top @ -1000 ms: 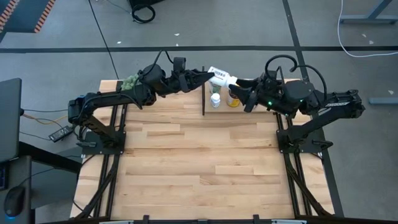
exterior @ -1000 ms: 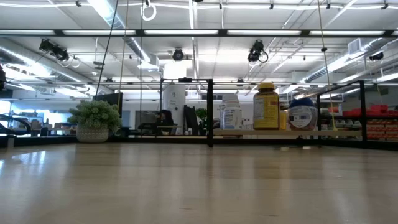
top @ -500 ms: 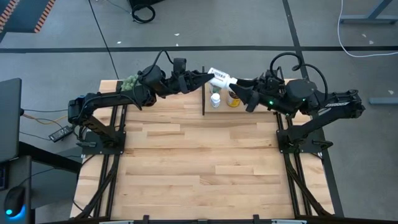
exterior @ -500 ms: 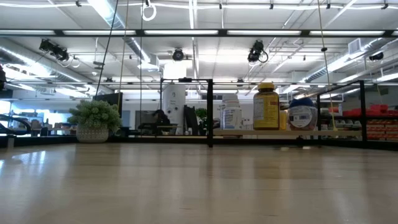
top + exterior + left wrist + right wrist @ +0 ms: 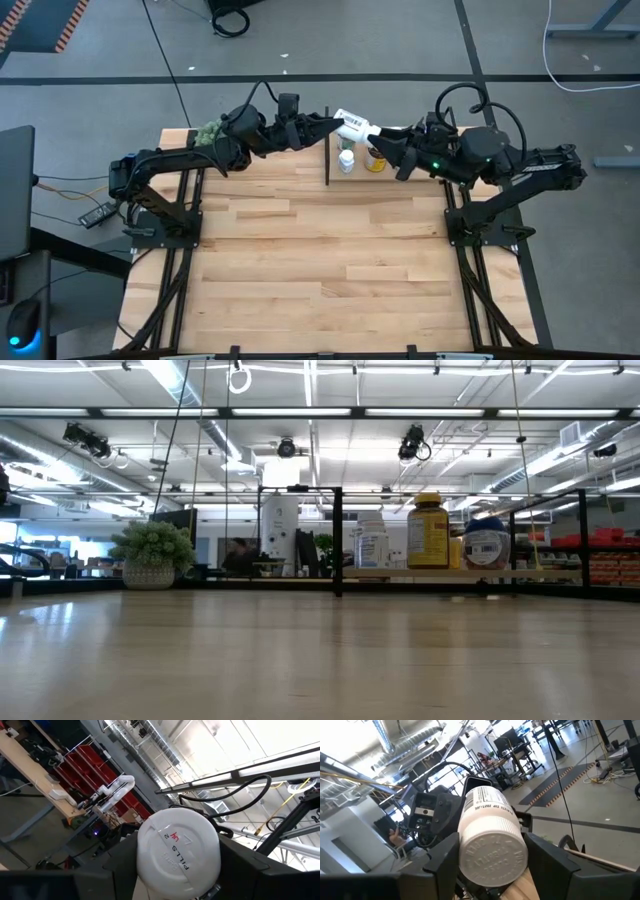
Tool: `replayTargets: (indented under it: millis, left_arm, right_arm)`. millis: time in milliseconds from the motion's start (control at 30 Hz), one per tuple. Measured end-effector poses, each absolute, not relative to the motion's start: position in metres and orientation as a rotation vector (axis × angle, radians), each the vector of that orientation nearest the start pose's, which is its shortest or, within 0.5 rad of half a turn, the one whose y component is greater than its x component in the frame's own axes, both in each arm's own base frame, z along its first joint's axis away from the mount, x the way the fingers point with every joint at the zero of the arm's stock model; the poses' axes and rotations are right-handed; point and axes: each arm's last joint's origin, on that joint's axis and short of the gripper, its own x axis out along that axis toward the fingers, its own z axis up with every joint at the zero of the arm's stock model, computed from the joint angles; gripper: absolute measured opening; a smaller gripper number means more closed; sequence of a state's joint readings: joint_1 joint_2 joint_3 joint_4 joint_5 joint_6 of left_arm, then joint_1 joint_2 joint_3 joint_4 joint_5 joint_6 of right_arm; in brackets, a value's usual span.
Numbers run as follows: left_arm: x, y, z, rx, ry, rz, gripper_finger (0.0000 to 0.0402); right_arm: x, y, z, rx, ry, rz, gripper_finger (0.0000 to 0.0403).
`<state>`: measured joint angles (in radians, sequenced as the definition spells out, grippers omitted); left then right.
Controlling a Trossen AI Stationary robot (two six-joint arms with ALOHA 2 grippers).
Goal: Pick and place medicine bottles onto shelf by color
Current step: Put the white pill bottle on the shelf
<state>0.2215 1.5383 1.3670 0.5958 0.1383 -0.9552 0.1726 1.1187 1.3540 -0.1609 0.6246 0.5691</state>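
While both grippers clamp one white pill bottle [image 5: 354, 125] in mid-air over the shelf [image 5: 402, 131] at the table's far edge, left gripper [image 5: 336, 122] on its base, right gripper [image 5: 380, 144] on its cap, an early release or opposing pull would likely drop it onto the shelved bottles [image 5: 346, 160].

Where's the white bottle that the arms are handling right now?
In the high view the white bottle is in the air at the table's far edge, between the left end effector and right end effector, just above the shelf.
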Motion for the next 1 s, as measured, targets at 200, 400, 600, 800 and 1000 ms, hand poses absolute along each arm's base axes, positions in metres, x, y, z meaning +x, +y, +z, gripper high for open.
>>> replayTargets:
  millis: [200,400,600,800,1000]
  left_arm:
    - [0.343,0.075,0.424,-0.868,-0.412,-0.115,0.0258]
    - [0.343,0.075,0.423,-0.869,-0.408,-0.115,0.0267]
    - [0.343,0.076,0.423,-0.843,-0.409,-0.103,0.0269]
    - [0.342,0.087,0.42,-0.818,-0.378,-0.083,0.027]
    - [0.337,0.103,0.42,-0.797,-0.37,-0.075,0.027]
  right_arm:
    - [0.22,0.021,0.462,0.582,-0.189,-0.42,0.0208]
    - [0.221,0.021,0.462,0.582,-0.189,-0.418,0.0208]
    - [0.22,0.021,0.462,0.581,-0.188,-0.418,0.0207]
    - [0.212,0.019,0.464,0.576,-0.184,-0.436,0.0207]
    - [0.2,0.017,0.467,0.57,-0.19,-0.467,0.0207]
